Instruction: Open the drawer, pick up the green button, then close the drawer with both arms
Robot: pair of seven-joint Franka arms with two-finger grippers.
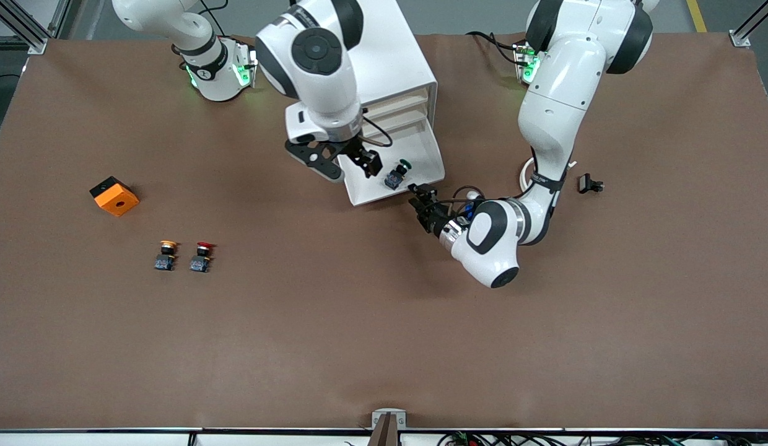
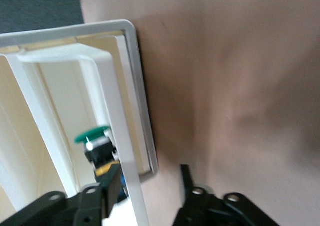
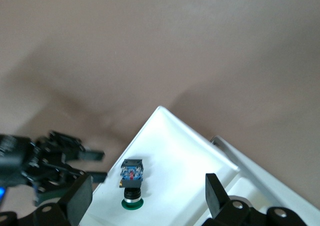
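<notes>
On the matte brown table (image 1: 384,347), toward the right arm's end, an orange plastic cube with a round hole (image 1: 114,196) is sitting, and nearer the front camera a yellow-capped push button (image 1: 166,254) and a red-capped push button (image 1: 200,256) are lying side by side, just apart. At the middle, the glossy white boxy cabinet (image 1: 396,62) is standing with its shallow cream-white tray drawer (image 1: 421,148) pulled out; the small green-capped button with black body and blue base (image 1: 396,173) is lying tilted on the drawer's smooth floor. The right end effector (image 1: 340,162) is hanging over the drawer beside the button, its black fingers (image 3: 76,198) spread wide and holding nothing. The left end effector (image 1: 421,197) is sitting low at the drawer's front corner nearest the camera, its fingers (image 2: 187,183) partly parted on either side of the rounded rim without clamping it. Toward the left arm's end, a small black clip-like part (image 1: 589,184) is lying on the table.
</notes>
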